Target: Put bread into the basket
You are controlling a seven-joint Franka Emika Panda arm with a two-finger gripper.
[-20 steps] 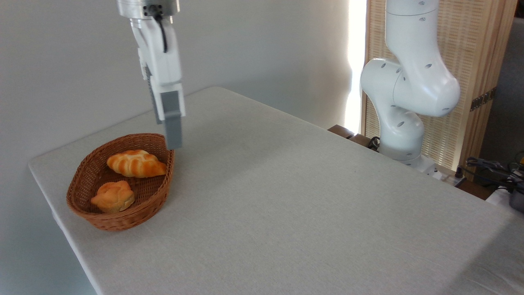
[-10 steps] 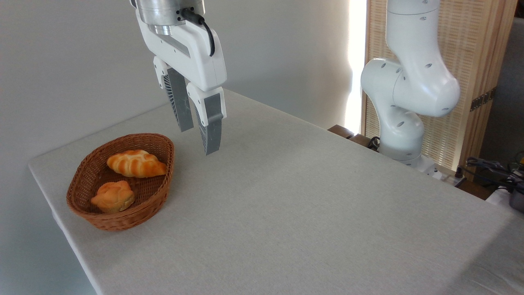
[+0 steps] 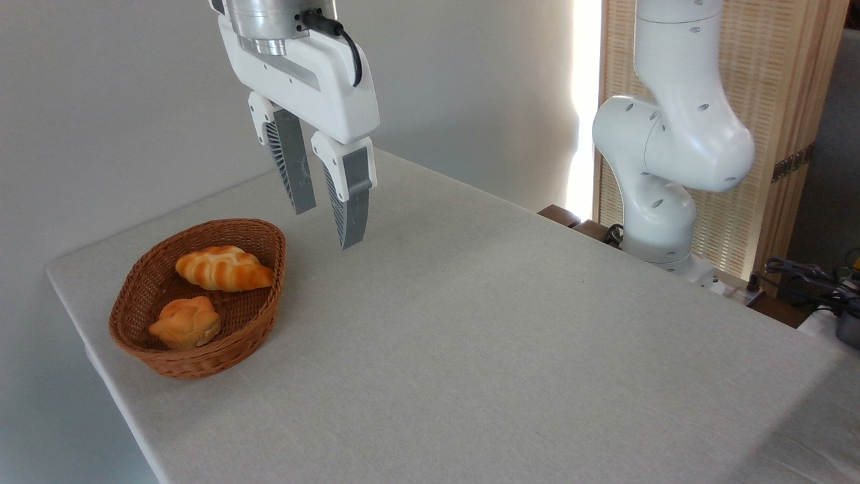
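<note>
Bread (image 3: 224, 267) lies inside the basket (image 3: 263, 316), toward its far end, next to a small round bun (image 3: 186, 322). Gripper (image 3: 327, 224) hangs above the table (image 3: 504, 336), right of the basket and clear of it, fingers apart, holding nothing. Arm base (image 3: 662, 222) sits at the table's far right edge.

wall (image 3: 134, 101): plain pale grey
desk (image 3: 504, 336): light grey cloth cover
screen (image 3: 772, 101): slatted wood, right
light (image 3: 583, 101): bright vertical strip beside screen
</note>
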